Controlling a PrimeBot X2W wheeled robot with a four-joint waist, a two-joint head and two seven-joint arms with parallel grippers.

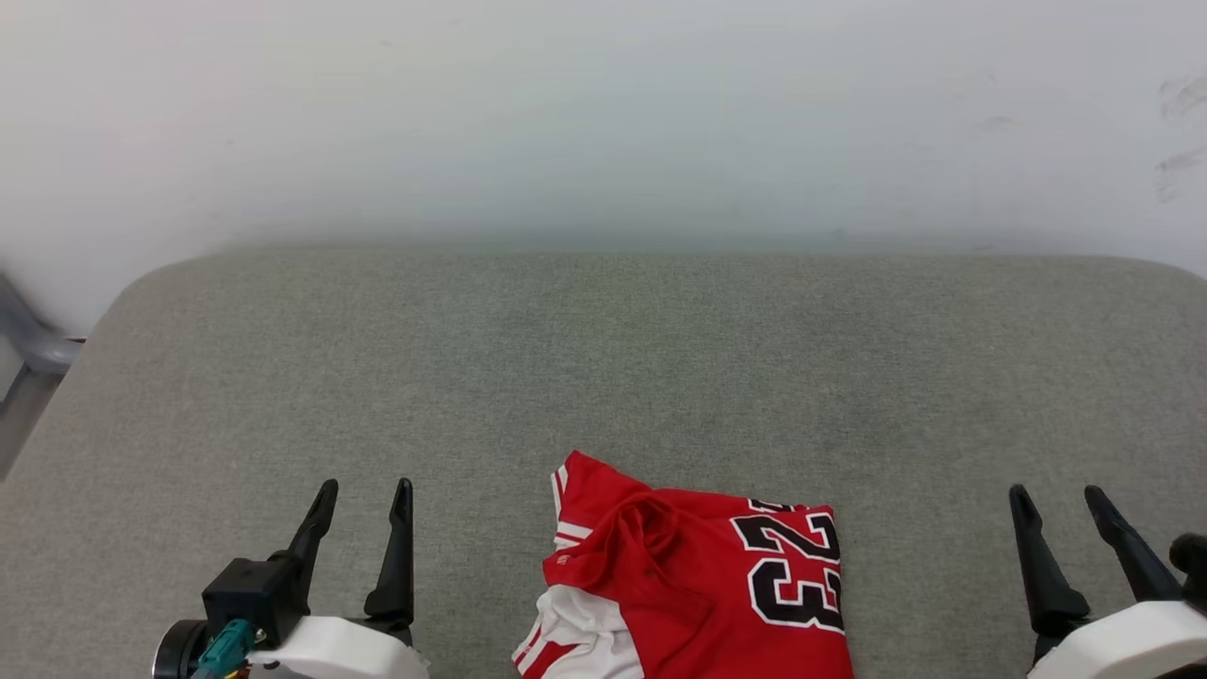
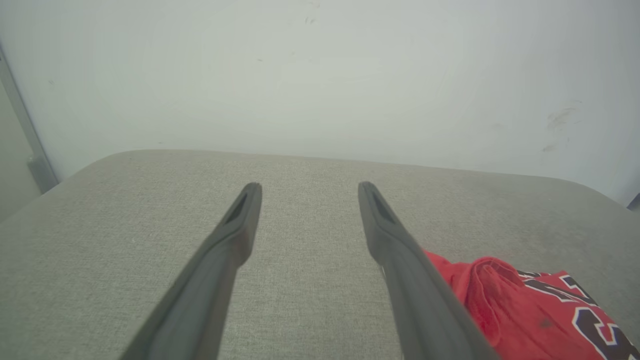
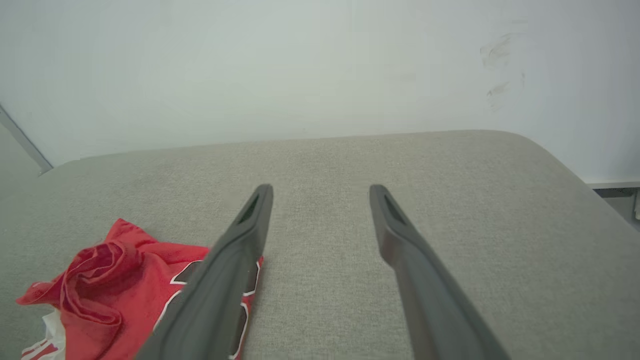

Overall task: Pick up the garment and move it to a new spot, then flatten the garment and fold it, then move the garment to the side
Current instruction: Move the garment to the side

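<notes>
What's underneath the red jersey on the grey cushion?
The red jersey lies bunched directly on the grey cushion. A white sleeve pokes out from under its red folds. Anything else beneath the cloth is covered and cannot be seen.

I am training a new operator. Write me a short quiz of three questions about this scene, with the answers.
1. True or false: the garment lies fully spread out on the grey cushion.
2. Which number shows on the garment? A) 32 B) 23 C) 45
3. Fill in: the left gripper and the right gripper both have their fingers ____ and hold nothing.
Key: 1 false, it is bunched up; 2 B; 3 open.
</notes>
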